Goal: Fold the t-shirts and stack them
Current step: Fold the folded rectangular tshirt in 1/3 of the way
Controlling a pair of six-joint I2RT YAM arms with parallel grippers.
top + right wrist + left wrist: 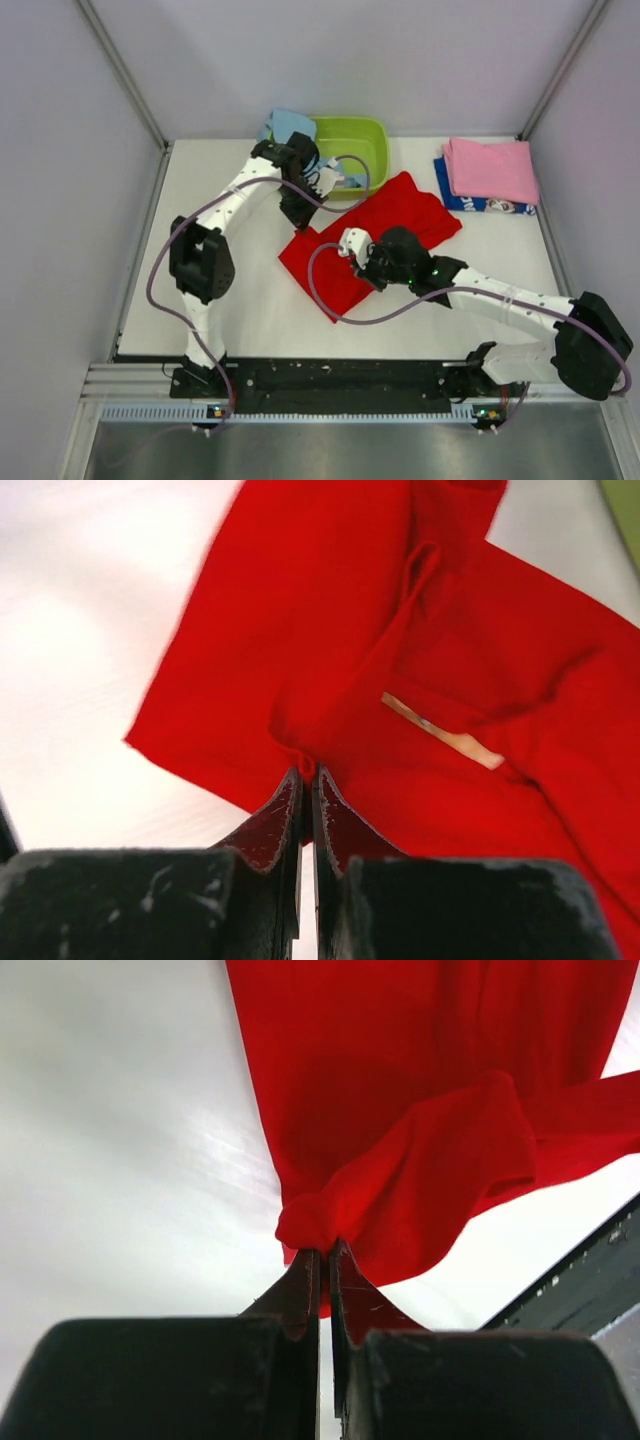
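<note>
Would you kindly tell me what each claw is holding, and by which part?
Both hold the red t-shirt: left claw a bunched edge, right claw a pinched fold mid-cloth.

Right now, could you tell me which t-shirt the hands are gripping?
The red t-shirt, mid-table: left hand and right hand both pinch it. The pink t-shirt lies folded far right, untouched.
</note>
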